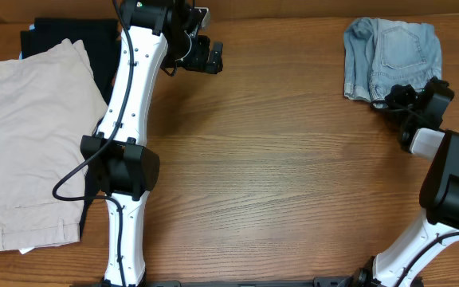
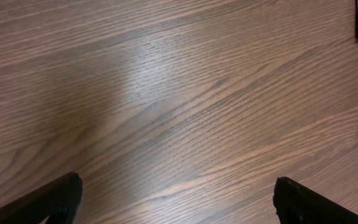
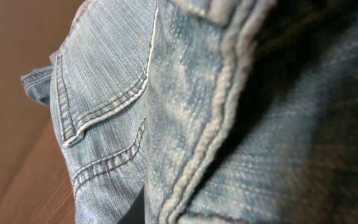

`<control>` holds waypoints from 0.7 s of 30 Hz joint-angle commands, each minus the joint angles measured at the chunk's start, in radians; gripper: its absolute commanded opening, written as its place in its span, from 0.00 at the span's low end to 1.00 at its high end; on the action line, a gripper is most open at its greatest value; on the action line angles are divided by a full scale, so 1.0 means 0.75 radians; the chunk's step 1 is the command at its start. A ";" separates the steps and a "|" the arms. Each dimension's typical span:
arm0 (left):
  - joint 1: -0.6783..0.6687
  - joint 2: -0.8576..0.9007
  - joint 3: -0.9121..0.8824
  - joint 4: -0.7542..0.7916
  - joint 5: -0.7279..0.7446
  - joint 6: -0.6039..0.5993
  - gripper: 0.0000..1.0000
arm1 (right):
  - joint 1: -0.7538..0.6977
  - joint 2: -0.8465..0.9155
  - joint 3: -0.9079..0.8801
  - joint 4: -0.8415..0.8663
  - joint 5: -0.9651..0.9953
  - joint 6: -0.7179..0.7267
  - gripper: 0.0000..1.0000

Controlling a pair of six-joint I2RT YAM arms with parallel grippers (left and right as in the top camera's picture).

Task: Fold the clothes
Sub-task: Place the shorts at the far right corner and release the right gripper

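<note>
Denim shorts (image 1: 389, 57) lie at the table's (image 1: 277, 175) far right, right tool (image 1: 395, 97) buried in their hem, likely to grab a fold, closure unreadable; left tool (image 1: 204, 54) gapes wide, empty, out of the way.

Left tool (image 1: 206, 57) spread wide, right arm (image 1: 451, 182) bent

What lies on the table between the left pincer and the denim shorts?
Only bare wooden table, from left pincer to denim shorts, in the overhead view.

Wood-grain table (image 1: 277, 175): denim shorts (image 1: 393, 52) far right (bunched); beige shorts (image 1: 30, 143) left, overlapping black garment (image 1: 54, 32).
</note>
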 commanded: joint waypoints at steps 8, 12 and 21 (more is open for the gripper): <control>0.004 -0.037 0.027 0.051 -0.007 0.015 1.00 | -0.075 0.036 0.149 -0.039 -0.054 -0.202 0.04; 0.004 -0.037 0.027 0.058 -0.008 0.015 1.00 | -0.089 0.041 0.192 -0.032 -0.051 -0.230 0.04; 0.002 -0.031 0.027 0.065 -0.007 0.014 0.99 | -0.089 0.076 0.219 0.037 -0.040 -0.249 0.04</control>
